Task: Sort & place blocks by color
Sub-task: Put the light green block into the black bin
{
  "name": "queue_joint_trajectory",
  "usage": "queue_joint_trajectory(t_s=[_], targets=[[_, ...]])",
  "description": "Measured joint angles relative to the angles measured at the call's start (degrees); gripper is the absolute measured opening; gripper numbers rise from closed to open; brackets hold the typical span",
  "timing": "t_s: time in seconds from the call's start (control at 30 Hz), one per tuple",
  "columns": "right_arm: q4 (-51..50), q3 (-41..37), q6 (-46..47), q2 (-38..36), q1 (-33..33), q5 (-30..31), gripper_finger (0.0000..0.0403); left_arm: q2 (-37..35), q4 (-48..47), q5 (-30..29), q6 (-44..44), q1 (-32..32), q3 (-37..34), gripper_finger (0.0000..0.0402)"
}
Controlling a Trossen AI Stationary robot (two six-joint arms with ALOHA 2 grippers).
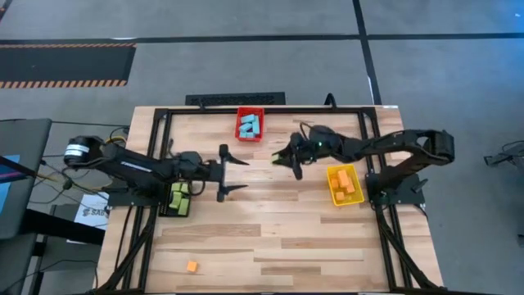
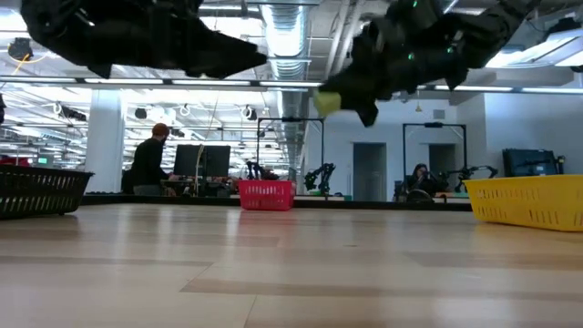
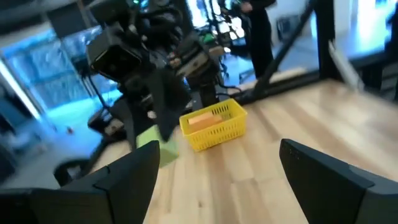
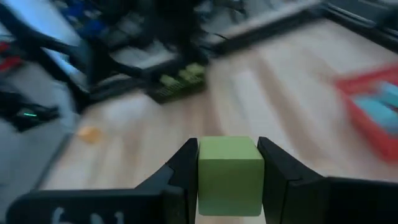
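Note:
My right gripper (image 4: 228, 163) is shut on a yellow-green cube (image 4: 228, 174) and holds it in the air over the middle of the table (image 1: 246, 238). The same cube (image 2: 328, 102) shows high above the tabletop in the low view. My left gripper (image 1: 239, 173) hangs open left of it, pointing toward the right gripper, with nothing between its fingers. A lone orange block (image 1: 191, 266) lies flat near the table's front left. More yellow-green blocks lie in the black bin (image 1: 178, 199), light-blue ones in the red bin (image 1: 250, 124), and orange ones in the yellow bin (image 1: 345, 185). My right gripper pinches the cube by two opposite side faces (image 4: 204, 177), one finger on each. The fingers come almost level from the table's right side, tipped slightly down. The cube is lifted well clear of the table and sits square between the fingers.
The black bin sits under the left arm at the table's left side, the red bin at the far edge, and the yellow bin at the right. A dark frame (image 1: 155, 131) runs round the table's edges. People sit at desks in the room beyond.

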Motion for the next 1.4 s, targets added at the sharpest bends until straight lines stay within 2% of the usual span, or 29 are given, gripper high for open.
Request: queue_joint_trajectory(t_s=[0.1,0.3,0.5,0.6,0.77,0.87,1.07,1.13,1.23,1.4], targets=[[4.59,-0.08,1.35,0.46,3.89,0.00,0.0124,4.83,0.22,-0.17,6.93,-1.16,3.08,0.0318],[7.44,-0.06,2.47,0.44,10.35,1.93,0.0129,10.73,0.45,-0.28,12.11,-3.12,9.75,0.0318],[9.44,-0.06,2.58,0.44,14.71,7.99,0.0130,14.31,0.29,-5.64,21.43,-6.49,13.52,0.0318],[11.87,-0.07,4.14,0.44,15.01,10.25,0.0131,16.61,0.56,-7.91,25.51,-7.69,14.42,0.0318],[15.65,-0.19,7.94,0.57,14.45,11.46,0.0129,18.56,1.30,-18.47,29.89,-8.57,16.47,0.0318],[17.49,-0.19,8.79,0.55,14.52,14.44,0.0131,18.58,1.28,-19.76,30.39,-8.57,17.41,0.0318],[20.59,-0.06,9.89,0.53,14.51,15.06,0.0131,18.69,4.34,-22.88,35.27,-8.51,17.78,0.0314],[21.39,-0.05,9.89,0.50,14.51,15.04,0.0131,18.69,5.86,-22.75,36.16,-8.51,17.76,0.0300],[22.08,-0.02,9.91,0.46,14.51,15.01,0.0133,18.69,6.96,-22.83,37.89,-8.38,17.76,0.0258],[21.92,-0.07,10.17,0.46,14.51,14.88,0.0133,18.59,7.80,-23.09,38.42,-8.31,17.76,0.0142]])
